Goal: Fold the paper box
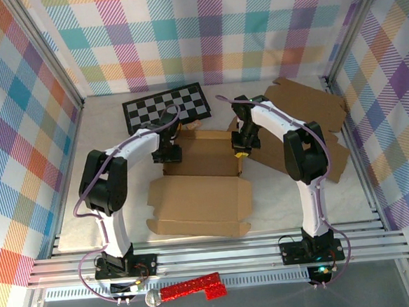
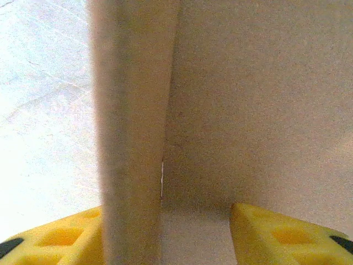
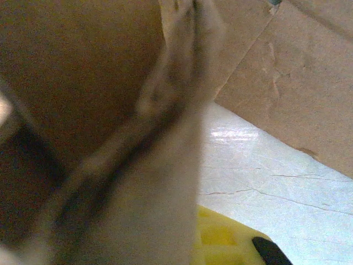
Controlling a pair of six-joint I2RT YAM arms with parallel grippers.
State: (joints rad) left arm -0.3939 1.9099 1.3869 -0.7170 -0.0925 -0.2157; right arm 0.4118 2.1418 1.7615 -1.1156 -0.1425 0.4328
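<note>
**Desk:** Where does the fold stand?

**Me:** On the worktop (image 1: 278, 197), the paper box (image 1: 201, 157) lies just on the near side of the checkerboard (image 1: 166, 105). Its walls are up and its big lid flap lies flat towards my arm bases. I judge I'm at setting the side walls, with the lid not yet closed.

**Desk:** And the claws?

**Me:** The left claw (image 1: 168, 154), at the checkerboard's near edge, stands partly open astride the box's left wall. One finger (image 2: 270, 234) is clear of the cardboard, so it grips nothing. The right claw (image 1: 241, 149), just beyond the checkerboard's near right corner, is closed almost fully, seemingly pinching the box's right wall.

**Desk:** Next?

**Me:** I'd lift the left claw straight off without dragging that wall down, then go for the lid.

**Desk:** Anything unreadable?

**Me:** Both wrist views are blurred cardboard close up. A flap hides one right finger, leaving the other (image 3: 220, 240) in sight. I can't tell whether the end tabs are tucked.
</note>
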